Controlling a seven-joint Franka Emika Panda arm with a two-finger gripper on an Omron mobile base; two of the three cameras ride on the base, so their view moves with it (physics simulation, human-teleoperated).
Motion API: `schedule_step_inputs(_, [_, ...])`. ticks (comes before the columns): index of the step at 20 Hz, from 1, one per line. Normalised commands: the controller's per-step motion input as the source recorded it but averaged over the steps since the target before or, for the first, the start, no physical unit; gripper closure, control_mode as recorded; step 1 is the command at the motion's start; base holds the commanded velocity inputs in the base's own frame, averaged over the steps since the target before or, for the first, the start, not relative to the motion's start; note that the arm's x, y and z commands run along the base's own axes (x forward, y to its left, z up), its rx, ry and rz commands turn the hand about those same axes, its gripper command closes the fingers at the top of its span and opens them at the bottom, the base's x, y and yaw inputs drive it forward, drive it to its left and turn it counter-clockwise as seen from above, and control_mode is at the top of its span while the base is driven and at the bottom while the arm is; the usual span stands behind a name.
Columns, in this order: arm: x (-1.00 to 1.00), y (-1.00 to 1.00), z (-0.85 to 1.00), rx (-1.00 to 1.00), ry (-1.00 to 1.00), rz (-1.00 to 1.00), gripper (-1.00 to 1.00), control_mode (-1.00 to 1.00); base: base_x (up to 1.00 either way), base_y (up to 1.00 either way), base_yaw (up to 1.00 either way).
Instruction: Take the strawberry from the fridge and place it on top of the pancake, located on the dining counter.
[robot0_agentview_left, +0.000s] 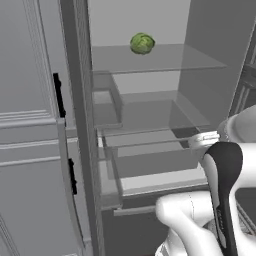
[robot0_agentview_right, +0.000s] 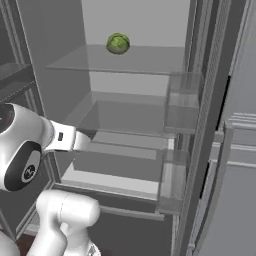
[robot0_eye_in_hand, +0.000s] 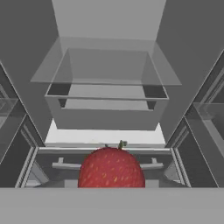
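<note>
**Operator:** I have the strawberry clenched in the claw; in the hand view it sits right at the claw's mouth, with the fridge shelves straight ahead of it.

**Partner:** So which step is this?

**Operator:** The fetch, I judge. Next I need to draw the claw straight back out, clear of the shelf edges and door bins, then drive to the desk with the pancake.

**Partner:** The green leafy ball?

**Operator:** Well above the claw; I leave it alone.

The strawberry's lower half is cut off in the hand view; the pincer's fingertips cannot be made out.
</note>
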Motion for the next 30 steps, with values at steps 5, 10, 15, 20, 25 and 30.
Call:
schedule_step_inputs(5, [0.0, 0.0, 0.0, 0.0, 0.0, 0.0, 1.0, 1.0, -1.0, 0.0, 0.01])
schedule_step_inputs(10, [0.0, 0.0, 0.0, 0.0, 0.0, 0.0, 1.0, 1.0, -1.0, 0.0, 0.07])
schedule_step_inputs(15, [0.0, 0.0, 0.0, 0.0, 0.0, 0.0, 1.0, 1.0, -1.0, 0.05, 0.34])
schedule_step_inputs(20, [0.0, 0.0, 0.0, 0.0, 0.0, 0.0, 1.0, 1.0, -0.86, 0.17, 0.63])
schedule_step_inputs(25, [0.0, 0.0, 0.0, 0.0, 0.0, 0.0, 1.0, 1.0, -0.93, 0.03, 0.65])
schedule_step_inputs(30, [0.0, 0.0, 0.0, 0.0, 0.0, 0.0, 1.0, 1.0, -0.9, 0.08, 0.67])
